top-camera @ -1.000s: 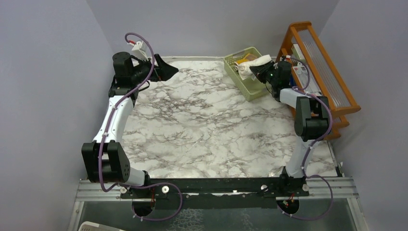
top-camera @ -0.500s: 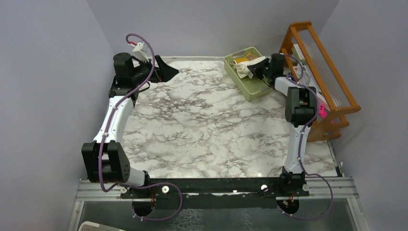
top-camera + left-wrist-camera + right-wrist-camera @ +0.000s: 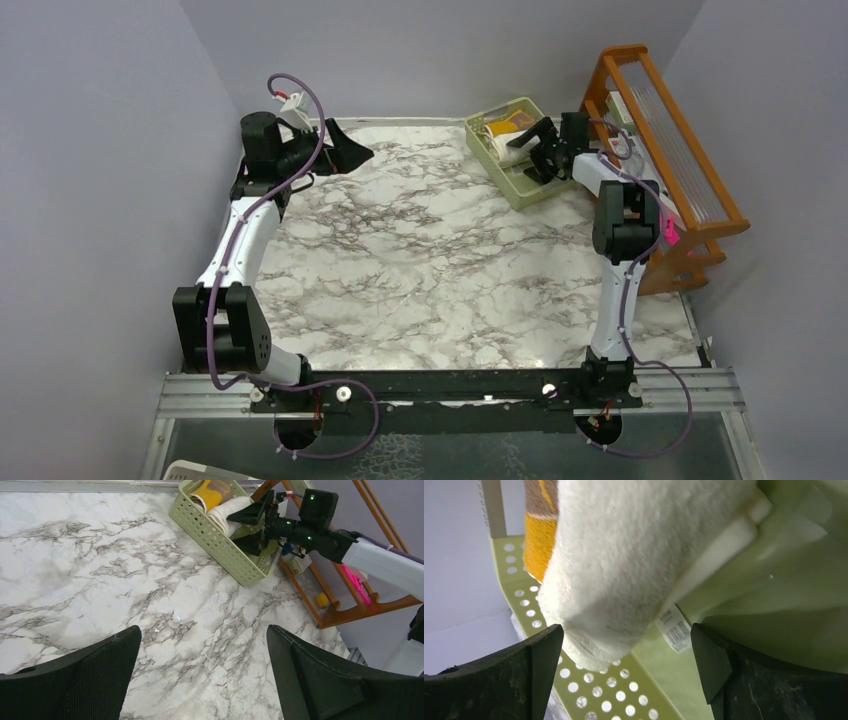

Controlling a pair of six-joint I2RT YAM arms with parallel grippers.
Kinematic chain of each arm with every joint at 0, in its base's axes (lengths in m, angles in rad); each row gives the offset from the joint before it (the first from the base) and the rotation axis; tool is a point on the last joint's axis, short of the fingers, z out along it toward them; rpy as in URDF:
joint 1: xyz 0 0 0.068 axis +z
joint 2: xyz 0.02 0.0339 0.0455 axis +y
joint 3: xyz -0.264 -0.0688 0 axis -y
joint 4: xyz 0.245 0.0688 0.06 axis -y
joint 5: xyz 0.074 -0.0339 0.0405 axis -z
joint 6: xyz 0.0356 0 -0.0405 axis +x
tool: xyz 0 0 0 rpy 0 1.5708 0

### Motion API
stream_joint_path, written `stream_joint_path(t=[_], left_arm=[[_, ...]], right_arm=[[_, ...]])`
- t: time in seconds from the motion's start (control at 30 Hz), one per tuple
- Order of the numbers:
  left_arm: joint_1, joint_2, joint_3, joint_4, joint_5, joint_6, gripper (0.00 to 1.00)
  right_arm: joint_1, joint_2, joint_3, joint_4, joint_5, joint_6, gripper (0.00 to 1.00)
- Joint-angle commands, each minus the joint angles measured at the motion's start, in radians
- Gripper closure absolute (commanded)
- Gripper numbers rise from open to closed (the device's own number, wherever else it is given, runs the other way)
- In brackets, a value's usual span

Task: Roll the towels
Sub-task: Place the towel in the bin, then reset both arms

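A cream-white towel (image 3: 634,555) lies rolled inside the pale green basket (image 3: 624,690), loose from both fingers. Behind it is one rolled towel, part mustard-yellow and part tan-brown. My right gripper (image 3: 626,635) is open just to the right of the cream roll. From above, the right gripper (image 3: 535,152) hangs over the basket (image 3: 520,185) beside the cream towel (image 3: 505,148). My left gripper (image 3: 350,150) is open and empty above the table's far left. Its wrist view shows the left gripper (image 3: 202,632) over bare marble, and far off the cream towel (image 3: 227,510) and the yellow towel (image 3: 210,490).
A wooden rack (image 3: 665,130) stands against the right wall just behind the right arm. The marble tabletop (image 3: 420,260) stretches between the two arms. The basket (image 3: 220,545) sits at the far right of the table, next to the rack.
The right gripper carried the cream-white towel down into the basket, then opened and let it go. The left arm barely moved.
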Motion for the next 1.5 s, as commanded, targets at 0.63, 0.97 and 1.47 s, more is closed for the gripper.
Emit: stream_joint_path(t=[0.63, 0.97, 1.47], left_arm=[[-0.02, -0.039, 0.03, -0.132, -0.312, 0.12, 0.01], [-0.019, -0.063, 0.046, -0.188, -0.39, 0.198, 0.01], [-0.008, -0.076, -0.018, -0.171, -0.397, 0.258, 0.01]], right_arm=[[0.173, -0.55, -0.241, 0.219, 0.054, -0.475, 0.0], [0.428, -0.715, -0.429, 0.175, 0.227, -0.662, 0.0], [0.449, -0.804, -0.54, 0.258, 0.257, -0.727, 0.0]])
